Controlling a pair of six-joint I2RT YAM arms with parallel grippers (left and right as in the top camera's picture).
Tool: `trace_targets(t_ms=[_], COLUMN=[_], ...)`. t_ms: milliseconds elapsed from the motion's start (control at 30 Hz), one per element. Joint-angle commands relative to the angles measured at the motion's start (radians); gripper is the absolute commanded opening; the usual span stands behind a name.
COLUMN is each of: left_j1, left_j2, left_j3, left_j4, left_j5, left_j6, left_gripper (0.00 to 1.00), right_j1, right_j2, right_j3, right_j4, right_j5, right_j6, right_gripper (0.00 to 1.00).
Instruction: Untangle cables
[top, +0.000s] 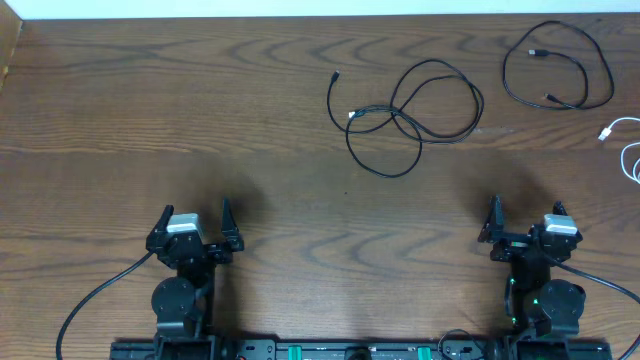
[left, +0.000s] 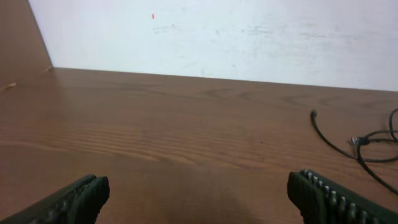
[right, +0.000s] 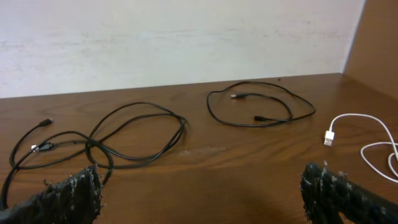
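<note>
Two pairs of jaws stand wide and empty at the near edge of the surface (top: 150, 110). Beyond centre lies a self-crossing black cable (top: 398, 113); a looped black cable (top: 548, 98) sits near the far right corner, a white cable (top: 606, 133) at the right edge. Best pinch one strand beside the crossing, lifting slowly.

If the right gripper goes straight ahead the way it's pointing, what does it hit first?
Nothing at first, passing above the table and cables, then probably the white wall at the back; depth is hard to judge.
</note>
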Motion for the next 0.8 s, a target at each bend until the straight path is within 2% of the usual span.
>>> trace_targets(t_ms=[0, 767], left_j1=[0.014, 0.014], left_j2=[-0.008, -0.006], left_j3=[-0.033, -0.033], left_j4=[-0.018, -0.017], left_j5=[0.033, 0.009], left_j6=[0.053, 0.057], left_gripper=[0.97, 0.97], right_j1=[0.005, 0.005], right_j2=[-0.006, -0.006], right_j3=[-0.002, -0.002], right_j4=[-0.004, -0.004], right_j5=[0.001, 0.001], right_j6=[-0.012, -0.012], right_gripper=[0.99, 0.99])
